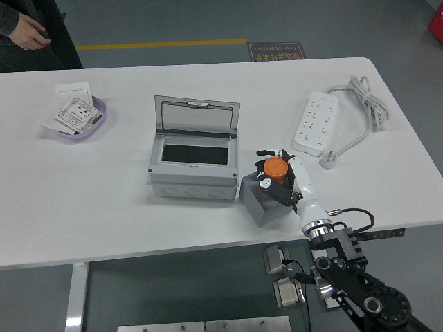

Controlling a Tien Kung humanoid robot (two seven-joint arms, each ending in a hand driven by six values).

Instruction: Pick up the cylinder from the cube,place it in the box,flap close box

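An orange cylinder (276, 168) stands on the grey cube (259, 202) just right of the grey box (192, 163). The box's lid (197, 117) stands open at the back, showing a dark inside. My right hand (275, 179) comes up from the lower right and its fingers are curled around the cylinder, over the cube's top. The left arm is not in view.
A white power strip (313, 123) with a coiled cord (367, 104) lies at the right. A purple bowl (77, 118) with white cards sits at the far left. A person (31, 31) stands at the top left corner, beyond the table.
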